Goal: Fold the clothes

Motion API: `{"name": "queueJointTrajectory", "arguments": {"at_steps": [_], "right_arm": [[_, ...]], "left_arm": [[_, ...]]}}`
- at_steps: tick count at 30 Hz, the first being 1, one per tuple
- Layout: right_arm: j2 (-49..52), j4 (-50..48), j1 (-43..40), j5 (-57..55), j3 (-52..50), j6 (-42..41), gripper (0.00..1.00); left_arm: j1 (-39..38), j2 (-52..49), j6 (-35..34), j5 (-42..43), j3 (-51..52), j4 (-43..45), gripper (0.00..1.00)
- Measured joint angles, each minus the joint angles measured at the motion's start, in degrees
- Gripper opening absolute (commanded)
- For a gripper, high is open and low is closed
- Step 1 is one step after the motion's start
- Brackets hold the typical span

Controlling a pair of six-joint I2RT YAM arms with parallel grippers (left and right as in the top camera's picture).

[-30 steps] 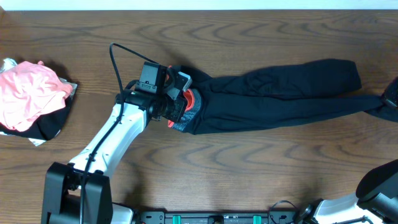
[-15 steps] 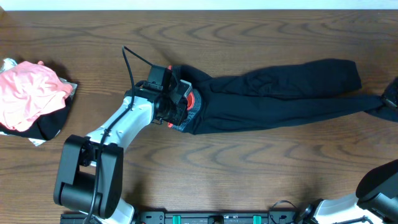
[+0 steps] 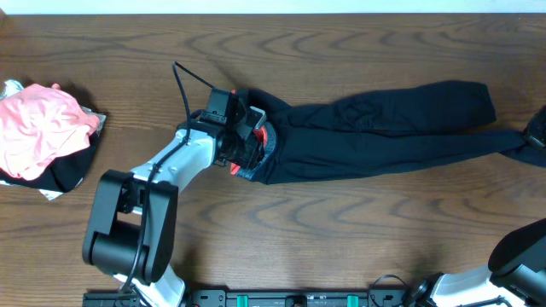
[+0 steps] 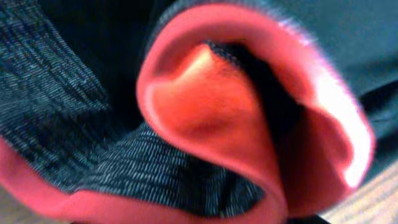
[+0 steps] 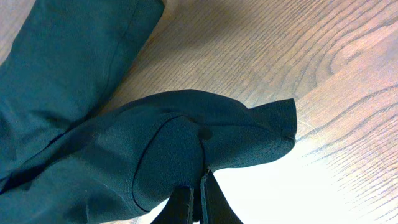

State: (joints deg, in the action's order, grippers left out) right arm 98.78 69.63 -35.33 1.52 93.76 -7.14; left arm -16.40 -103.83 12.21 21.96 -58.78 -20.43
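The clothes, black leggings (image 3: 384, 132), lie stretched across the wooden table from the middle to the right edge. Their grey waistband with coral-red edging (image 3: 263, 141) is bunched at the left end. My left gripper (image 3: 250, 136) sits right on that waistband. In the left wrist view the curled red edge (image 4: 249, 124) and grey band (image 4: 68, 106) fill the frame, and no fingers show. My right gripper (image 5: 199, 190) is shut on the cuff of one leg (image 5: 205, 140), at the table's right edge (image 3: 536, 136).
A crumpled pink garment (image 3: 38, 128) lies on a dark one at the far left. Bare wood table (image 3: 341, 230) runs along the front. The left arm (image 3: 162, 179) slants from the front left to the waistband. The right arm's base (image 3: 520, 256) is at the front right.
The left arm has come down onto the waistband. The leggings and the right gripper have stayed put.
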Motion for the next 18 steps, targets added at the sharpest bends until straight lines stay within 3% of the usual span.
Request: {"name": "queueJointTrajectory", "arguments": {"at_steps": [5,10,11,18], "right_arm": [[0.0,0.0,0.0,0.0,0.0,0.0,0.02],[0.0,0.1,0.0,0.0,0.0,0.0,0.02],[0.0,0.1,0.0,0.0,0.0,0.0,0.02],[0.0,0.1,0.0,0.0,0.0,0.0,0.03]], "left_arm": [[0.0,-1.1,0.0,1.8,0.0,0.3,0.51],[0.0,-1.1,-0.3,5.3,0.0,-0.2,0.11],[0.0,-1.1,0.1,6.4,0.0,-0.7,0.08],[0.0,1.6,-0.4,10.3,0.3,-7.6,0.06]]}}
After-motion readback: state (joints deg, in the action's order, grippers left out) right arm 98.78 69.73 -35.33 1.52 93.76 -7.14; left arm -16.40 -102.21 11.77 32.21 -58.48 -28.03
